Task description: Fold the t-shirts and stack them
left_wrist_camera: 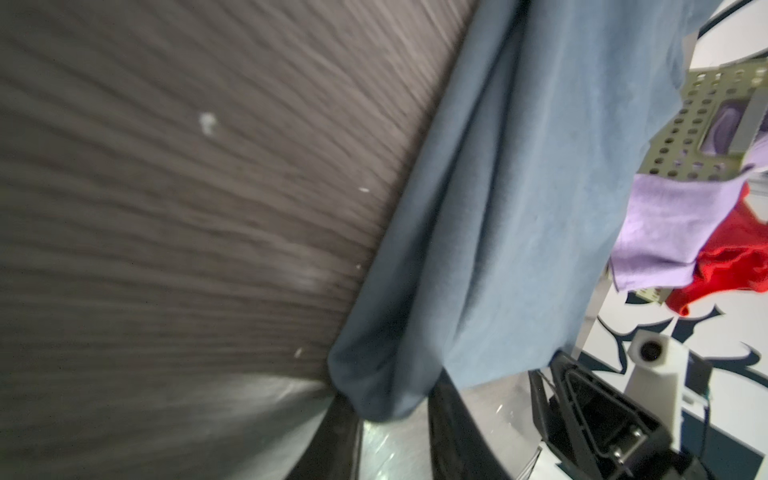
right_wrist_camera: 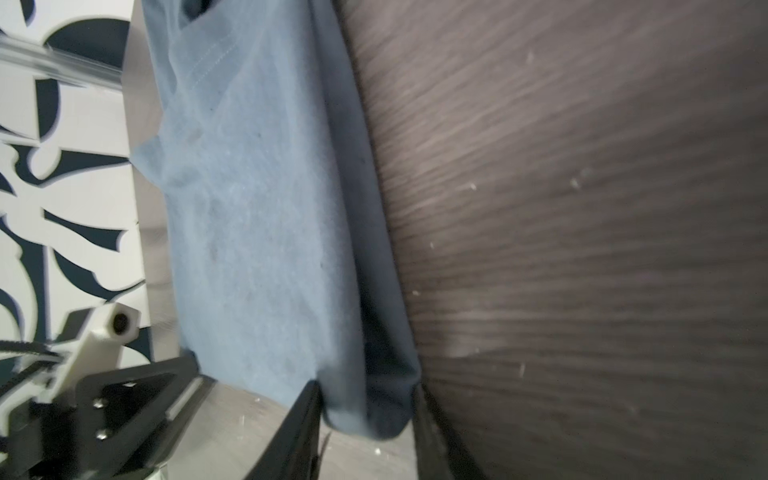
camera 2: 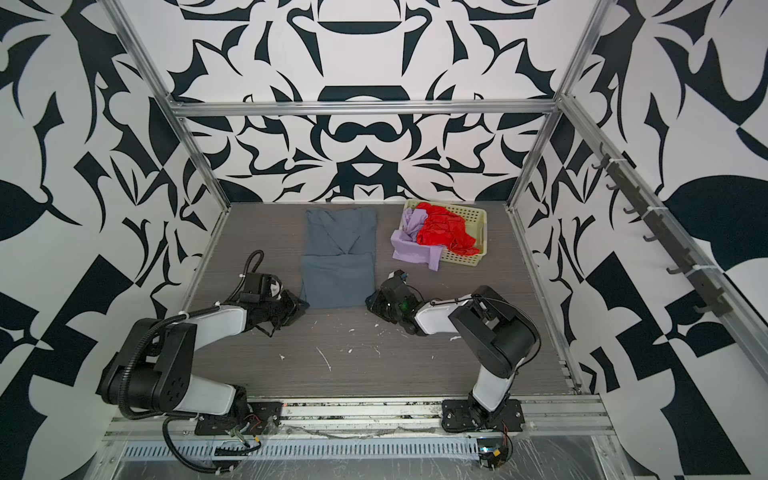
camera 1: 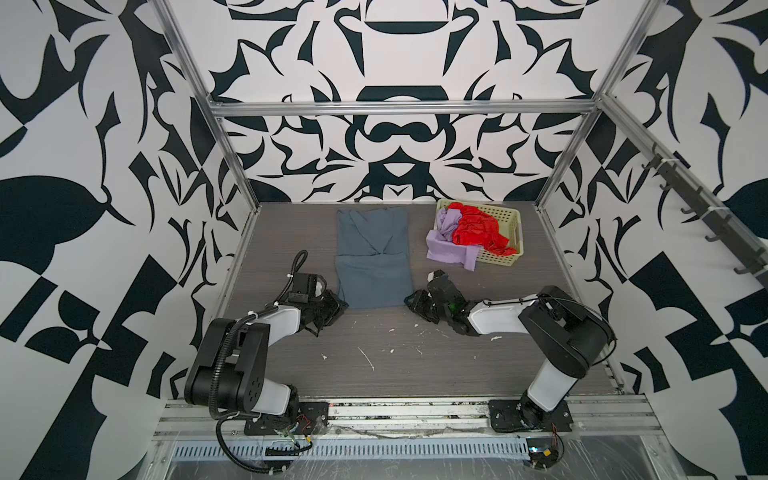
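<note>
Slate blue-grey t-shirt (camera 1: pixel 372 257) is lying flat in the middle of the table (camera 1: pixel 374 353), its long axis running near to far, collar end far and hem near, sleeves tucked in. We are working at the hem: the left gripper (camera 1: pixel 338 305) is sitting at the near left corner and the right gripper (camera 1: pixel 409 300) at the near right corner, so each arm is nearest its own corner. In each wrist view a bunched corner of cloth is filling the gap between the jaws, which are standing narrow and pinching it (how firmly, we cannot tell). The coming move, as we are reading it, is pulling the hem a little along that long axis toward the near side. That path is lying open. Bare table is showing left of the shirt. The cream perforated basket (camera 1: pixel 509 220), holding the red t-shirt (camera 1: pixel 476 230) with the lilac t-shirt (camera 1: pixel 446 247) spilling over its near left rim, is standing to the far right, near the shirt's edge but apart from it. The table's far edge is lying just beyond the collar.
</note>
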Robot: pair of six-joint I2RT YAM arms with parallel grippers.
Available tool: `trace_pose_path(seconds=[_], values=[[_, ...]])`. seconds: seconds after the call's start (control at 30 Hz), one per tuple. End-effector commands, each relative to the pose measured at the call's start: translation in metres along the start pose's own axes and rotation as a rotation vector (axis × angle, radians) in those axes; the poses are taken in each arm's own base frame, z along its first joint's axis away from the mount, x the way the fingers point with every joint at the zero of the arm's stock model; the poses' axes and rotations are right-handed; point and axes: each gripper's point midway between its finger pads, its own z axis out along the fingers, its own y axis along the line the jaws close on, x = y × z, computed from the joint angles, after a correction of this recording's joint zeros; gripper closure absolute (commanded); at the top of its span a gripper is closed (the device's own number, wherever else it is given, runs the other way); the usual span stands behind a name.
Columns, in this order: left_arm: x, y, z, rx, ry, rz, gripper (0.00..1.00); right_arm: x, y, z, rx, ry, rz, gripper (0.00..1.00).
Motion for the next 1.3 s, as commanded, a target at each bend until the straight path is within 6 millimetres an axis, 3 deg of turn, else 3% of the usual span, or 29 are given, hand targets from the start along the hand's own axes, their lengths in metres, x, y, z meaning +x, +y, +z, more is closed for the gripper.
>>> trace_pose_path(seconds=[0.0, 0.1, 0.2, 0.47, 0.7, 0.83, 1.0, 1.13, 1.27], values=[[-0.001, 0.024, 0.004, -0.108, -0.013, -0.017, 0.78, -0.011, -0.005, 0.005, 0.050, -0.048, -0.033, 0.74], [-0.004, 0.022, 0.005, -0.107, -0.022, -0.013, 0.87, -0.015, -0.008, 0.009, 0.084, -0.065, -0.059, 0.92], [-0.006, 0.020, 0.004, -0.105, -0.026, -0.007, 1.00, -0.017, -0.007, 0.011, 0.091, -0.069, -0.071, 1.00], [0.003, 0.031, -0.020, -0.174, -0.053, 0.028, 1.00, -0.013, -0.013, -0.011, 0.194, -0.008, -0.220, 1.00], [0.041, 0.055, -0.051, -0.199, -0.041, -0.007, 1.00, 0.018, -0.027, -0.040, 0.199, 0.106, -0.251, 1.00], [0.066, 0.059, -0.066, -0.176, -0.028, -0.029, 1.00, 0.042, -0.021, -0.062, 0.216, 0.173, -0.330, 1.00], [0.079, 0.038, -0.098, -0.090, -0.071, -0.025, 1.00, 0.062, 0.005, -0.081, 0.176, 0.189, -0.409, 1.00], [0.069, 0.009, -0.120, -0.016, -0.130, 0.004, 1.00, 0.048, 0.036, -0.088, 0.115, 0.130, -0.439, 1.00], [0.049, -0.032, -0.127, 0.033, -0.152, 0.076, 1.00, 0.032, 0.080, -0.086, 0.035, 0.075, -0.499, 1.00]])
